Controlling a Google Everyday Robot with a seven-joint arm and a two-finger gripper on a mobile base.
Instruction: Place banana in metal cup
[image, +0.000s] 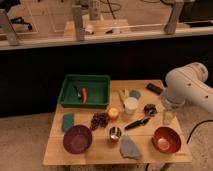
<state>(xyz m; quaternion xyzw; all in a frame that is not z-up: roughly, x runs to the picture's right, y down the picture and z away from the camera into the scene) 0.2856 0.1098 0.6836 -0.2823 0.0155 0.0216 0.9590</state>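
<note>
At the right edge of the tabletop (100, 154), the end effector (169, 116), hanging down from a bulky white arm (187, 87); spread open, gripping nothing; poised well above the wood, between a dark round object (150, 108) on its left and a red-orange bowl (166, 139) nearer the front.

Left of that dark object, a white cup (131, 105), upright; just beside its far-left side, the banana (122, 95), pale yellow, lying flat on the wood, well apart from the end effector; right of the banana, a small blue-grey disc (135, 93); farther right, near the far corner, a flat black item (154, 88).

In front of the white cup, a dark long-handled utensil (137, 123), lying aslant; to its left, an orange fruit (113, 113) and a dark bunch of grapes (99, 120).

Near the front middle, the metal cup (115, 133), upright, shiny, dark inside; separated from the banana by the orange fruit and the white cup; a grey cloth (130, 148) just to its near right; a purple bowl (77, 139) to its left.

Far left, a green tray (85, 77) holding a thin carrot (84, 94); in front of the tray, a green sponge (68, 121).
</note>
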